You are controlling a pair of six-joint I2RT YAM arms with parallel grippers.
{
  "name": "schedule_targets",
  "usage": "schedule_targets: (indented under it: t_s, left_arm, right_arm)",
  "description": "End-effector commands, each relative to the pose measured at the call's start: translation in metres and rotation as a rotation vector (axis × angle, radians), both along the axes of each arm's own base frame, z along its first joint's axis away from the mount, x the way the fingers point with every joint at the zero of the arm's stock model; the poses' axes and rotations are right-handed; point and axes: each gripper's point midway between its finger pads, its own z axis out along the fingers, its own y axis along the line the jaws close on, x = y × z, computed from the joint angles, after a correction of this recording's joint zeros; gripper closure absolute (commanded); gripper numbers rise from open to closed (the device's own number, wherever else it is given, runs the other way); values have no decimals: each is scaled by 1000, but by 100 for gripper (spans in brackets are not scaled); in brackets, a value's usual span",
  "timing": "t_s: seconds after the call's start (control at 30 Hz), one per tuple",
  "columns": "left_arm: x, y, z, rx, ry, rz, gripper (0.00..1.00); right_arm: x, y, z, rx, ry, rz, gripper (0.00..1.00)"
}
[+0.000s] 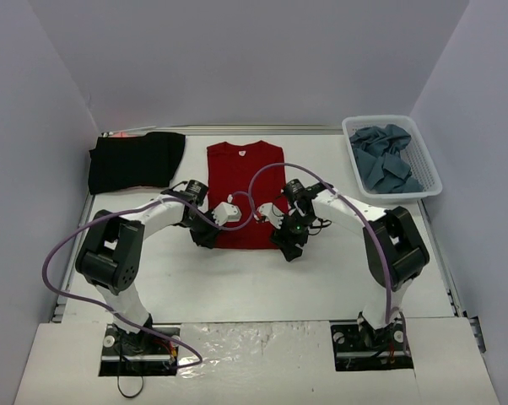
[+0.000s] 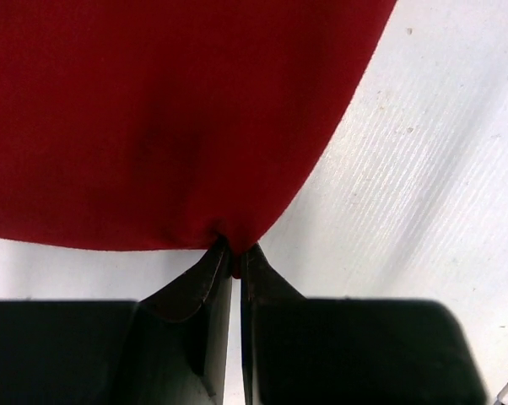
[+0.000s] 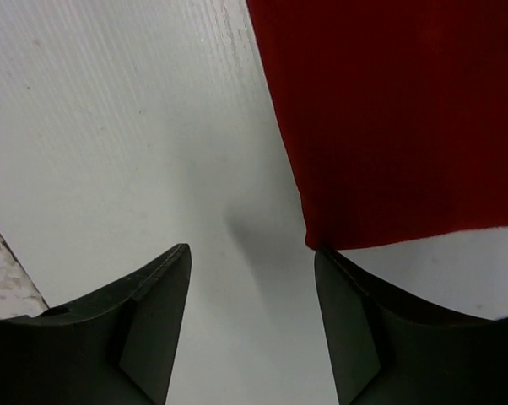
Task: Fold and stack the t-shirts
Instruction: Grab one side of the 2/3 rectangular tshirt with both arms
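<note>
The dark red t-shirt (image 1: 244, 173) lies flat as a long strip in the middle of the table. My left gripper (image 1: 209, 240) is at its near left corner, shut on the red hem (image 2: 235, 250), which puckers at the fingertips. My right gripper (image 1: 287, 245) is open at the near right corner. In the right wrist view (image 3: 252, 253) one fingertip (image 3: 330, 268) touches the red shirt's corner (image 3: 406, 126), and nothing is between the jaws. A folded black t-shirt (image 1: 134, 160) lies at the far left. Slate blue-grey t-shirts (image 1: 386, 159) are crumpled in the basket.
The white lattice basket (image 1: 429, 180) stands at the far right. Purple cables (image 1: 275, 173) arc over the near part of the red shirt. Grey walls close in the white table (image 1: 321, 278) on three sides.
</note>
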Motion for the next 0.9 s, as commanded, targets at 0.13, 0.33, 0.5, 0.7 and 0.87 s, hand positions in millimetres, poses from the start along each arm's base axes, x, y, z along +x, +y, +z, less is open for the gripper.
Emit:
schedule_targets:
  t_s: [0.13,0.33,0.5,0.7,0.87]
  left_arm:
    - [-5,-4,7,-48,40,-22,98]
    - [-6,-4,6,-61,65,-20,97]
    - [-6,-4,10,-74,70,-18,98]
    - [-5,-2,19,-97,80,-13,98]
    - [-6,1,33,-93,64,-29,98]
  right_arm:
    - [7,16,-17,-24,3,44,44]
    - [8,12,-31,-65,-2,36,45]
    - [9,3,-45,-123,-12,22,72]
    - [5,-4,-52,-161,-5,10,100]
    - [7,-3,-30,-141,-39,-10,100]
